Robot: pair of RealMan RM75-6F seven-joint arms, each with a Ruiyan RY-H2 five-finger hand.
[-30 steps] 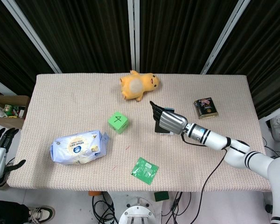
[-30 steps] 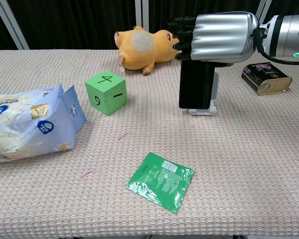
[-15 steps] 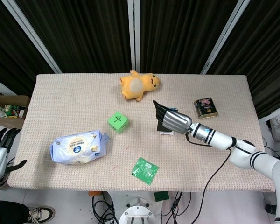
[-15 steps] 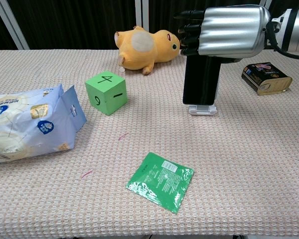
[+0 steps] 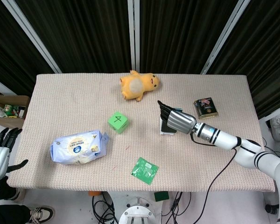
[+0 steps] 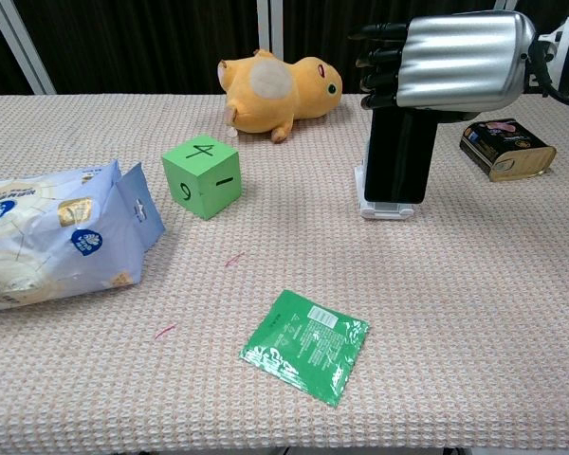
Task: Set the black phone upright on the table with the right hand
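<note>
The black phone (image 6: 398,156) stands upright near the table's middle right, its lower edge at a small white stand (image 6: 387,208). My right hand (image 6: 455,62) grips the phone's top from the right and in front, with dark fingertips curled over its upper edge. In the head view the right hand (image 5: 177,120) covers most of the phone (image 5: 164,125), and the white stand (image 5: 167,133) peeks out below. My left hand (image 5: 0,151) hangs off the table's left edge with its fingers spread, holding nothing.
A yellow plush (image 6: 275,90) lies behind the phone, to its left. A green cube (image 6: 202,176) sits left of it, a blue wipes pack (image 6: 47,232) at far left, a green sachet (image 6: 305,345) in front, and a dark tin (image 6: 505,147) at right.
My right hand has carried the phone to the right, from left of the white stand to directly over it. The left hand has barely moved.
</note>
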